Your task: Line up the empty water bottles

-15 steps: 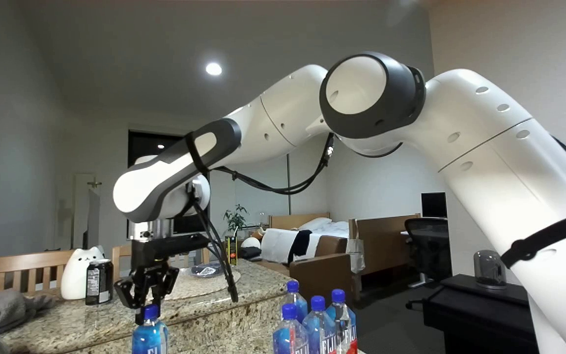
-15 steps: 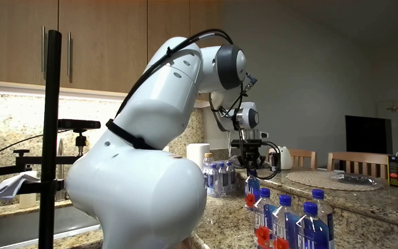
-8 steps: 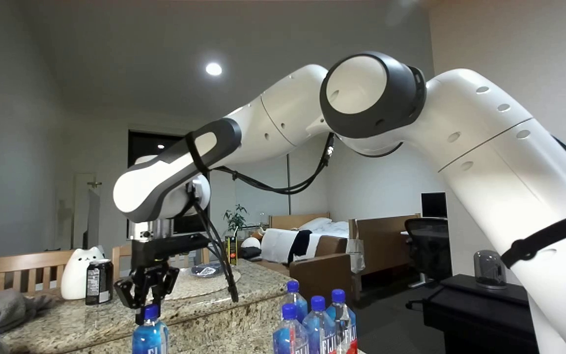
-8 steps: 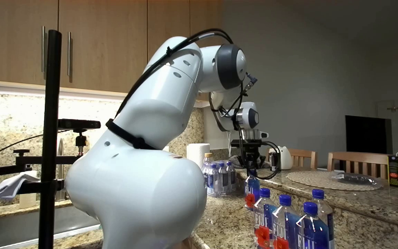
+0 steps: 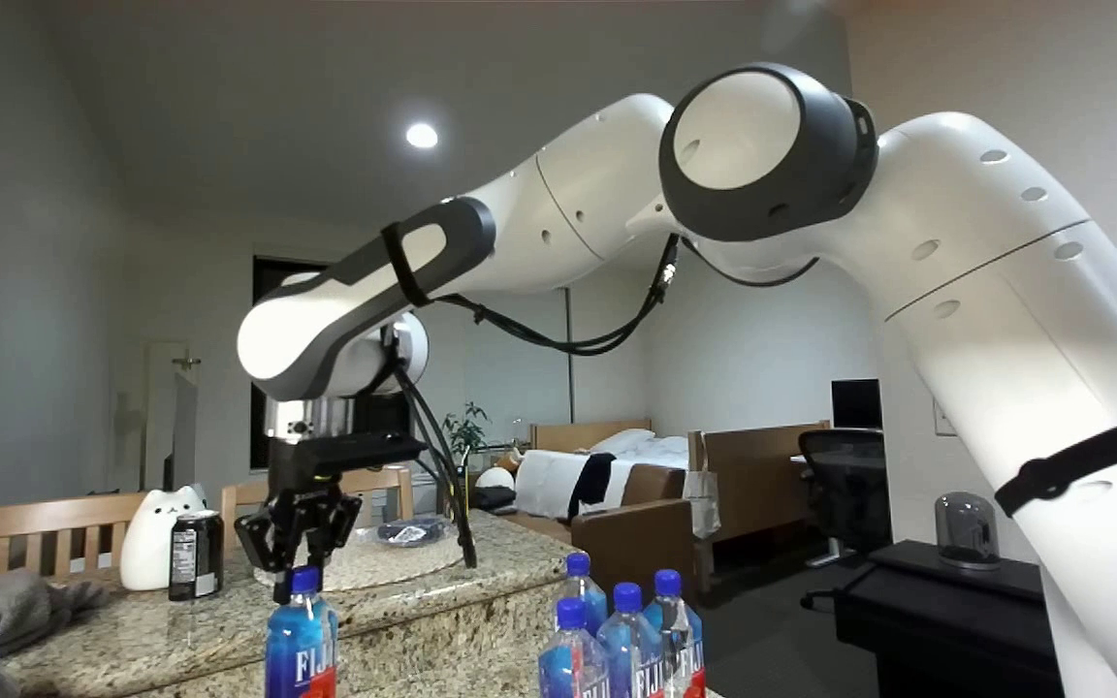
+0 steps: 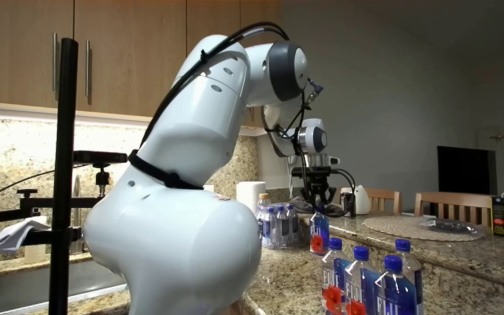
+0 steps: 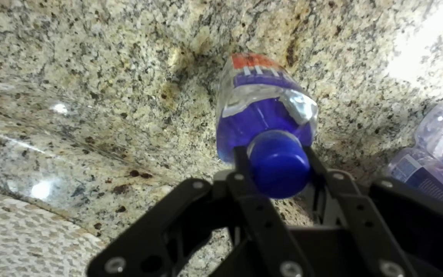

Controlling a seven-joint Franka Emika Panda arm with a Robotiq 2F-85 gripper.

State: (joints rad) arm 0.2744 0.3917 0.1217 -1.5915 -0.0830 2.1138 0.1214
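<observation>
My gripper [image 7: 277,163] is shut on the cap and neck of one clear bottle with a blue cap, the held bottle [image 7: 262,111]. The held bottle [image 6: 319,234] hangs almost upright, just above the lower counter, and also shows in an exterior view [image 5: 301,645]. Its label is blue with red. Several other blue-capped bottles [image 6: 359,284] stand close together nearer that camera; this group also shows in an exterior view [image 5: 628,645]. Another cluster of bottles [image 6: 271,229] stands behind the held one, by the paper towel; part of it shows in the wrist view [image 7: 433,165].
A raised granite ledge [image 6: 453,253] runs beside the held bottle. On it are a round woven mat [image 6: 383,225], a black can [image 5: 196,555], a white cat-shaped jug [image 5: 156,543] and a grey towel [image 5: 11,611]. A paper towel roll [image 6: 250,195] stands behind the bottles.
In the last half second the arm and gripper have risen, and the held bottle has come up with them off the counter. The other bottles have not moved.
</observation>
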